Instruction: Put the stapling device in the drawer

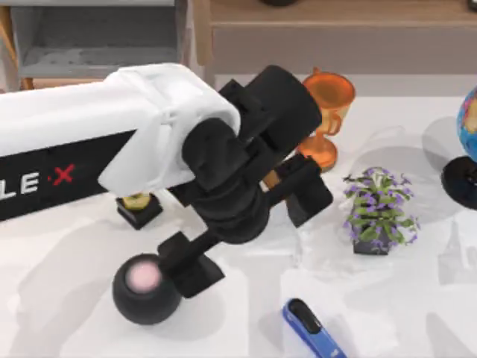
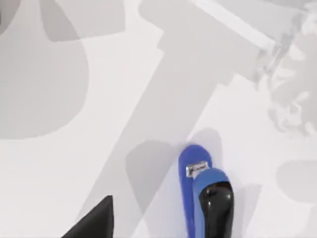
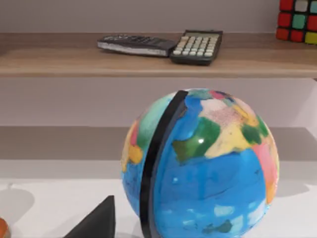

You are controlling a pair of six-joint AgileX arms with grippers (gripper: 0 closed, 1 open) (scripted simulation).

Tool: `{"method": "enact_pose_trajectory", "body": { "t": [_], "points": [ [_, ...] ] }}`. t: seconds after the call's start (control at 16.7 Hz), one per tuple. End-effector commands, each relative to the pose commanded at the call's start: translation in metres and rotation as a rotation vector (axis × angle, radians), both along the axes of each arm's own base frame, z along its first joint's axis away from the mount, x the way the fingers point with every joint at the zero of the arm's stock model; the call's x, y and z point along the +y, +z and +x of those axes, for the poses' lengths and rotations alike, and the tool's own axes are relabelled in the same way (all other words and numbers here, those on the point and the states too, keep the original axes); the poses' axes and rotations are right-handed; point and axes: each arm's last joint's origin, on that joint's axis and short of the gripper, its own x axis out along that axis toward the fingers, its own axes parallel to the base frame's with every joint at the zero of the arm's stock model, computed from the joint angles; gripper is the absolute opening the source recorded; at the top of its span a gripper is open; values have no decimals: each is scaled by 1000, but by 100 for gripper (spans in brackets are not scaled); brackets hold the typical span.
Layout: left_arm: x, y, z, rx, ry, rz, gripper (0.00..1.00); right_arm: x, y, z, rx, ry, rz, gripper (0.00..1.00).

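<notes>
**Ana:** Stapler [image 1: 313, 332] first: where is it?

**Ben:** Flat on the table [image 1: 417, 298], at the near edge of the top view, a little right of centre. Nothing touches it. It points slantwise, so a grip across its slim blue body looks to me like the sensible one.

**Ana:** And the left gripper [image 1: 246, 224]?

**Ben:** Hanging over the middle of the table, up and left of the stapler and apart from it. Its 2 fingers look spread wide and hold nothing, which suits a reach from above. Its wrist view already has the stapler low in the picture, so I judge this is the approach.

**Ana:** Why the left arm?

**Ben:** Probably because the drawer [image 1: 89, 41] stands open at the back left, grey inside, on that arm's side. The orange trophy [image 1: 328, 112] and the plant [image 1: 376, 209] sit right of that route.

**Ana:** Right gripper [image 3: 96, 223]?

**Ben:** Parked back from the globe [image 3: 198, 168], its wrist camera facing it. Open or closed, I cannot tell.
</notes>
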Motion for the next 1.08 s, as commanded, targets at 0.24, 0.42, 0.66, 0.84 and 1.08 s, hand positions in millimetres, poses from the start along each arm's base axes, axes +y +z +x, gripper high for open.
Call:
{"method": "enact_pose_trajectory", "body": {
  "t": [0.24, 0.42, 0.66, 0.84, 1.08],
  "points": [
    [-60, -34, -12, 139, 74, 126, 100, 0, 0, 0, 0, 0, 0, 100],
    [-87, -54, -22, 186, 112, 196, 100, 0, 0, 0, 0, 0, 0, 100],
    [-96, -60, -25, 197, 132, 216, 100, 0, 0, 0, 0, 0, 0, 100],
    [-94, -59, -24, 197, 135, 214, 100, 0, 0, 0, 0, 0, 0, 100],
    [-96, -81, -24, 197, 132, 216, 100, 0, 0, 0, 0, 0, 0, 100]
  ]
}}
